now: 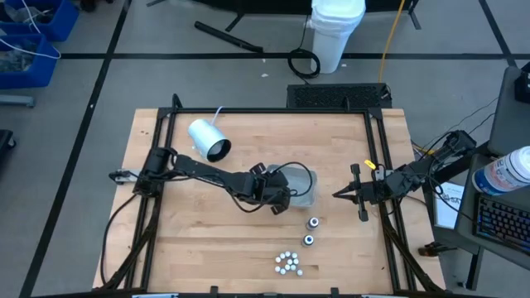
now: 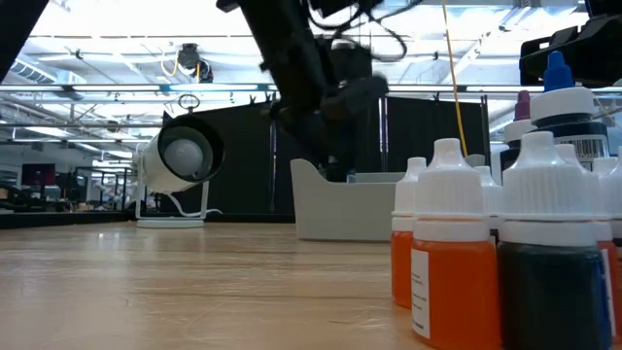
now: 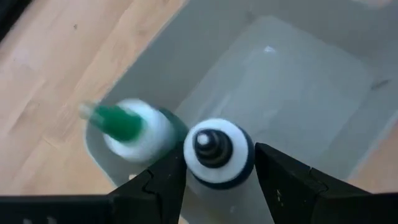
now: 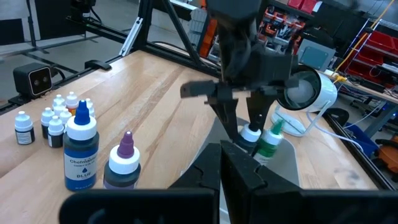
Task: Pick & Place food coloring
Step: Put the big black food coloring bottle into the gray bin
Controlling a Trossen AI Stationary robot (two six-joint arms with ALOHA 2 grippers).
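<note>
While over the tray (image 3: 298,93), left gripper (image 3: 214,177) — clasping bottle (image 3: 217,152).

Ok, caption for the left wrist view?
Left gripper holds a dark-capped bottle over the grey tray, beside a green-tipped bottle.

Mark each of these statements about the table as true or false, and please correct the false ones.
1. The left tool holds a bottle with a dark tip over the grey tray. True.
2. The right tool is open and reaches into the tray. False: it is shut and waits beside the tray, holding nothing.
3. A green-tipped bottle is already at the tray, next to the held one. True.
4. A blue-tipped bottle and a purple-tipped bottle stand on the wood, outside the tray. True.
5. The cluster of small bottles lies inside the tray. False: it stands on the bare table, near the front edge.
</note>
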